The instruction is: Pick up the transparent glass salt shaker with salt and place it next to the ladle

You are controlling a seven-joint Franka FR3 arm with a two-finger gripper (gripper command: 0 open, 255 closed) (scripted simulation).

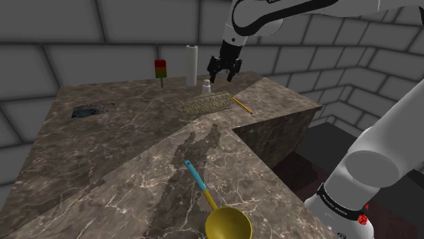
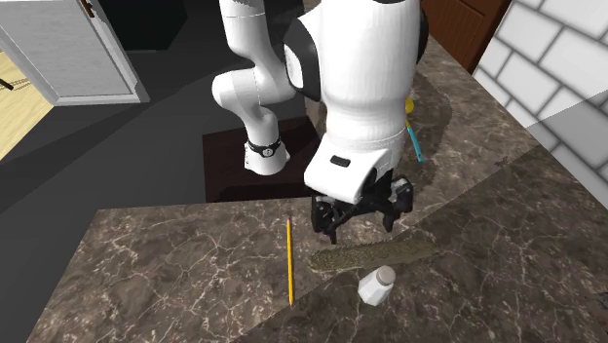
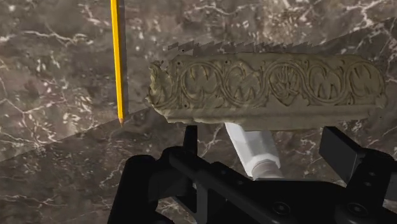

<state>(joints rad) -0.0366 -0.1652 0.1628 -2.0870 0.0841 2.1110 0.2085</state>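
Gripper [image 1: 222, 77] is shown released, its two black fingers [image 3: 191, 137] set apart and closed on nothing, hung above the far end of the marbled countertop [image 1: 122, 156] from the white arm [image 1: 272, 17]. In the wrist view the salt shaker [image 3: 254, 149] is seen in the gap between the fingers, untouched by either. The shaker is drawn as a small pale bottle, whitish rather than clear, with a darker, greyish cap at one end; its contents cannot be made out. In the shoulder view it is seen standing upright on the countertop, just below the gripper and to that view's left.

Just beside the shaker, a long carved bar [image 3: 267, 89] with scrolled relief work is laid flat. A yellow pencil [image 2: 289, 258] is laid near one end of the bar, apart from it.

Farther back in the shoulder view, a white roll [image 1: 192, 64] and a red-and-green ice lolly [image 1: 160, 71] are placed upright. The ladle [image 1: 219, 210], with a blue handle and yellow bowl, is laid at the near end of the countertop, well apart from the shaker.
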